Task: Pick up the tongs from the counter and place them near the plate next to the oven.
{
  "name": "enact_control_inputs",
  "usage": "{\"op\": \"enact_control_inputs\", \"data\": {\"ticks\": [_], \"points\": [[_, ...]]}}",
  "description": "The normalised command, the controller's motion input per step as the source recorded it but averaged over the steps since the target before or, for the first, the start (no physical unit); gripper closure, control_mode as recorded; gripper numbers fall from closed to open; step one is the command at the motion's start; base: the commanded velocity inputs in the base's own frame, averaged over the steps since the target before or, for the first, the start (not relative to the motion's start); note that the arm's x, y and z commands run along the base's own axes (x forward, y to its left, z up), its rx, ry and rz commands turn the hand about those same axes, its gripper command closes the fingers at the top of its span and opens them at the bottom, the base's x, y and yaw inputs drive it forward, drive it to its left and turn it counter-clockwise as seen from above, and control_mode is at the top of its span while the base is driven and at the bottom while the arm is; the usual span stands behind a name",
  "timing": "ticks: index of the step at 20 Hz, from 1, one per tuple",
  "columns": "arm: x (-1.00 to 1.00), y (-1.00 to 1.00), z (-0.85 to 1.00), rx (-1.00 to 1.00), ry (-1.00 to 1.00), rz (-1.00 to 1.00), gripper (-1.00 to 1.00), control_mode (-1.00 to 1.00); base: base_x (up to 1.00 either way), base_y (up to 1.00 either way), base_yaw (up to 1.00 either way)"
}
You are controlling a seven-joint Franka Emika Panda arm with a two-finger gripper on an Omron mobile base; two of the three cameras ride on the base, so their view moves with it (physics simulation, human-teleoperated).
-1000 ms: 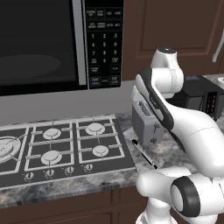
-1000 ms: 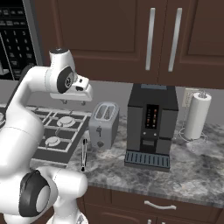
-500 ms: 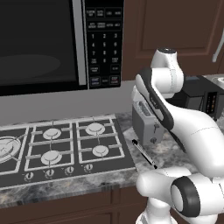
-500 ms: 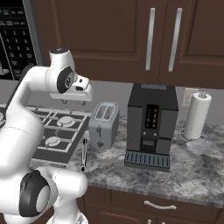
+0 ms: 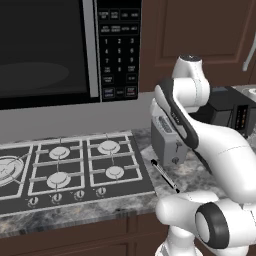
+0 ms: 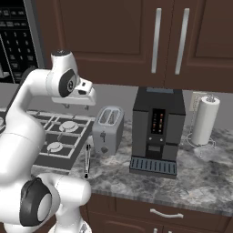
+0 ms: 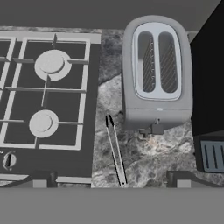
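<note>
the reach was in hand: the tool point(image 7: 109, 179) hung spread wide and empty above the tongs point(image 7: 116, 151), which lay on the counter point(image 7: 151, 159) between cooktop point(image 7: 46, 94) and toaster point(image 7: 157, 72) (untouched). next it needed lowering astride them, then closing.

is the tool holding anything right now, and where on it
Nothing is held. The tool is open above the counter, and the tongs lie flat between the cooktop and the toaster.
</note>
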Motion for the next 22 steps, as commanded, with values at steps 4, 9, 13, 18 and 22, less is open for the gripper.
{"op": "enact_control_inputs", "data": {"ticks": [4,9,13,18,22], "points": [[-0.52,0.0,-0.59,0.0,0.0,0.0,-1.0,-1.0,0.0,0.0,0.0],[-1.0,0.0,-1.0,0.0,-0.07,0.0,-1.0,-1.0,0.0,0.0,0.0],[-0.91,0.0,-0.97,0.04,-0.03,0.0,-1.0,-1.0,0.0,0.0,0.0],[0.05,-0.03,-0.26,0.0,-0.03,0.0,-1.0,-1.0,0.0,0.0,0.0],[0.38,-0.06,-0.31,-0.03,-0.01,0.0,-1.0,-1.0,0.0,0.0,0.0]]}}
